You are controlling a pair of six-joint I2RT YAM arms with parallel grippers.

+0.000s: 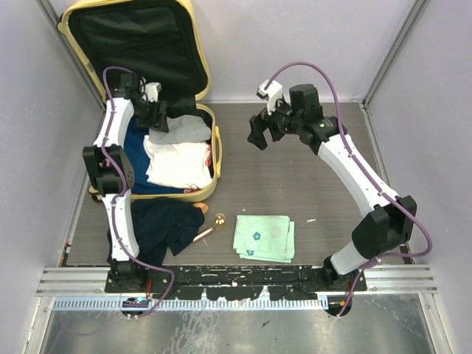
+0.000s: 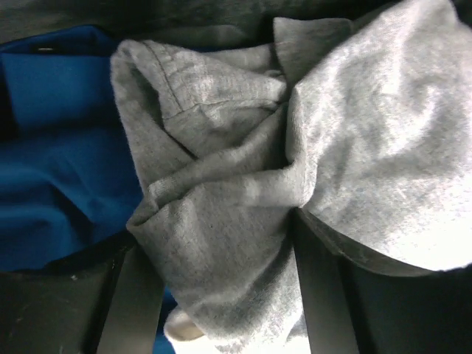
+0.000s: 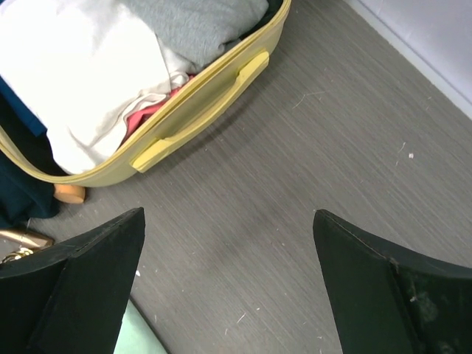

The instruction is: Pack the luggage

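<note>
The pale-yellow luggage (image 1: 190,29) lies open at the back left, its lid up and black lining showing. Inside lie a blue garment (image 1: 136,140), a white garment (image 1: 177,164) and a grey garment (image 1: 181,130). My left gripper (image 1: 157,114) is over the luggage's back part, opening on the grey garment (image 2: 221,243), which bunches between the fingers (image 2: 321,295). My right gripper (image 1: 259,134) is open and empty above the table, right of the luggage; its view shows the luggage's yellow handle (image 3: 199,110).
A dark navy garment (image 1: 166,225) lies on the table in front of the luggage. A folded mint-green cloth (image 1: 263,237) lies near the front middle. A small gold item (image 1: 220,218) and a gold tube (image 1: 203,234) lie between them. Grey walls close in the sides.
</note>
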